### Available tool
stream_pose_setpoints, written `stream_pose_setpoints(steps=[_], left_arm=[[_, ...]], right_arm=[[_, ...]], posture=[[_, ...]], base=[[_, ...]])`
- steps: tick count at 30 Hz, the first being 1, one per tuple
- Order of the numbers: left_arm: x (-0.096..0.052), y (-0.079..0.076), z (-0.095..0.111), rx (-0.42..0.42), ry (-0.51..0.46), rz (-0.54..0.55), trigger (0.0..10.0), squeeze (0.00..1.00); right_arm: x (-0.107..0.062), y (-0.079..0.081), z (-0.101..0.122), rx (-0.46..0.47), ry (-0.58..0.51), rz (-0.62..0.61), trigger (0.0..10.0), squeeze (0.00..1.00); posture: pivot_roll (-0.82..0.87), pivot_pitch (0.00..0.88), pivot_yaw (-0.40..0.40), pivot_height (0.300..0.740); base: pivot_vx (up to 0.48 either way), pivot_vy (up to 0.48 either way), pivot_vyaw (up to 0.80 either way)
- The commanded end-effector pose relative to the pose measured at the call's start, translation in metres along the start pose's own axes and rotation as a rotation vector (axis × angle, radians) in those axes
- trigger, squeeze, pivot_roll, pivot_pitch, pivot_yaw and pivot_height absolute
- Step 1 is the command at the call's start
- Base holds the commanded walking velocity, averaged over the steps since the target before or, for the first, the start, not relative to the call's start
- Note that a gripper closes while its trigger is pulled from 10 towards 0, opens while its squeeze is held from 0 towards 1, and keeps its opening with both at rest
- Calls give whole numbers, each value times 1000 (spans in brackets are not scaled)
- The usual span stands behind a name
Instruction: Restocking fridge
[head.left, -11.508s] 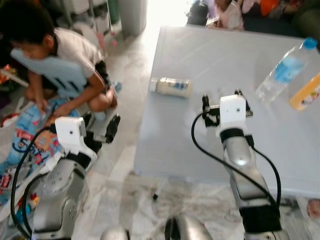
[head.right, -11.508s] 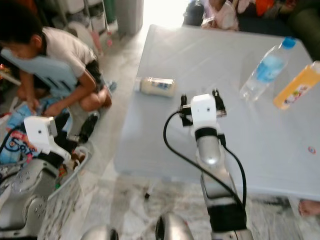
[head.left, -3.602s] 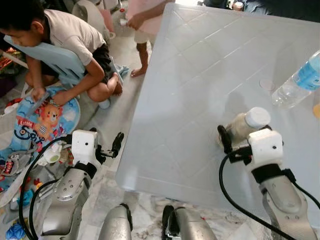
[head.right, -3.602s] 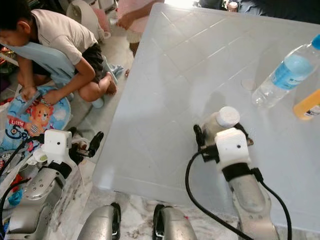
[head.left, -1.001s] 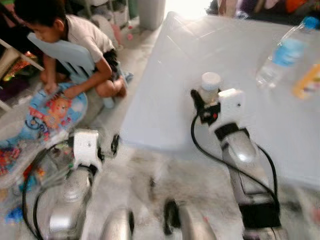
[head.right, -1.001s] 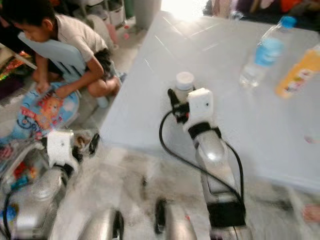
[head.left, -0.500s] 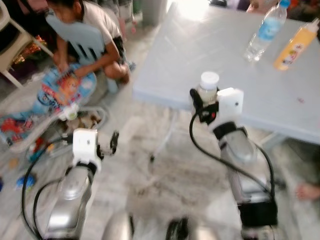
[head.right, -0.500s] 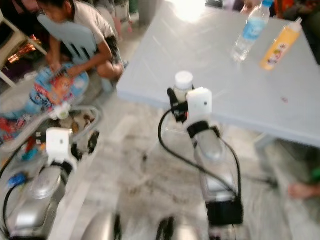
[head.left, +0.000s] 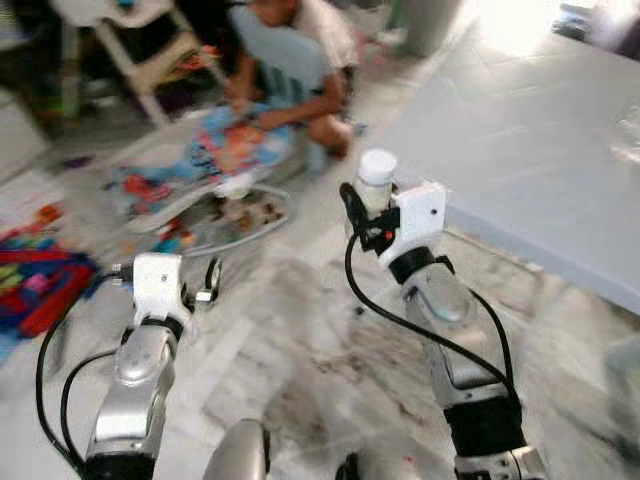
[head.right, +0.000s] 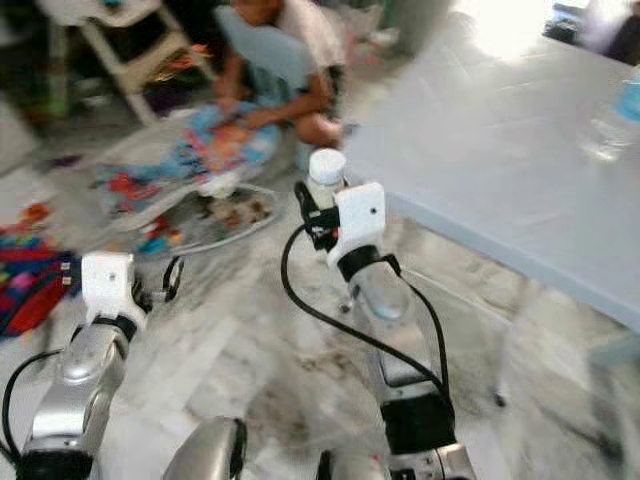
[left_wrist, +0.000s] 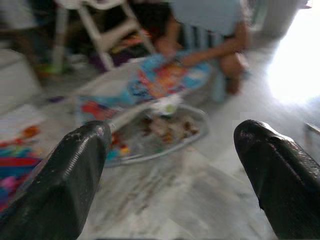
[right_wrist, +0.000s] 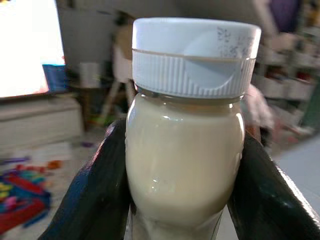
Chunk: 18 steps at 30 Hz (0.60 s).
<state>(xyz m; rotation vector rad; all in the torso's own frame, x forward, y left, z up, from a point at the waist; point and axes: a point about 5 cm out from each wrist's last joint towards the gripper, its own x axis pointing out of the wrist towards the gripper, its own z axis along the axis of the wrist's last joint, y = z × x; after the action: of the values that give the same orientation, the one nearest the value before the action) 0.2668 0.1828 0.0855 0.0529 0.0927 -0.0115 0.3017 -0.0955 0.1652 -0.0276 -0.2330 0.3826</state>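
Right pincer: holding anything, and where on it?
Yes: right pincer clamps the cream-filled white-capped bottle upright around its body, below the cap.

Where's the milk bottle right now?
The milk bottle is upright in the right gripper, held over the floor just left of the table edge.

A room with a pale grey marbled floor (head.left: 300, 340), blurred by camera motion. A large light grey table (head.left: 540, 150) fills the upper right, with bright light glaring across its far end. At upper left, a person (head.left: 300, 50) crouches on the floor over a colourful play mat (head.left: 200, 160). A white high chair (head.left: 130, 40) stands to the left of them. More bright toys or mats (head.left: 30, 280) lie scattered at the far left.
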Motion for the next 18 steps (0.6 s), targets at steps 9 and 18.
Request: stream_pose_setpoints(steps=[9, 18], left_arm=[[-6, 21, -3, 36, 10, 154, 10000, 0], [-18, 33, -8, 87, 32, 256, 10000, 0]], right_arm=[[8, -4, 6, 6, -39, 9, 10000, 0], [7, 0, 4, 22, -37, 35, 10000, 0]], posture=[[111, 126, -86, 740], [111, 125, -87, 740]], base=[[0, 0, 800], [0, 0, 800]])
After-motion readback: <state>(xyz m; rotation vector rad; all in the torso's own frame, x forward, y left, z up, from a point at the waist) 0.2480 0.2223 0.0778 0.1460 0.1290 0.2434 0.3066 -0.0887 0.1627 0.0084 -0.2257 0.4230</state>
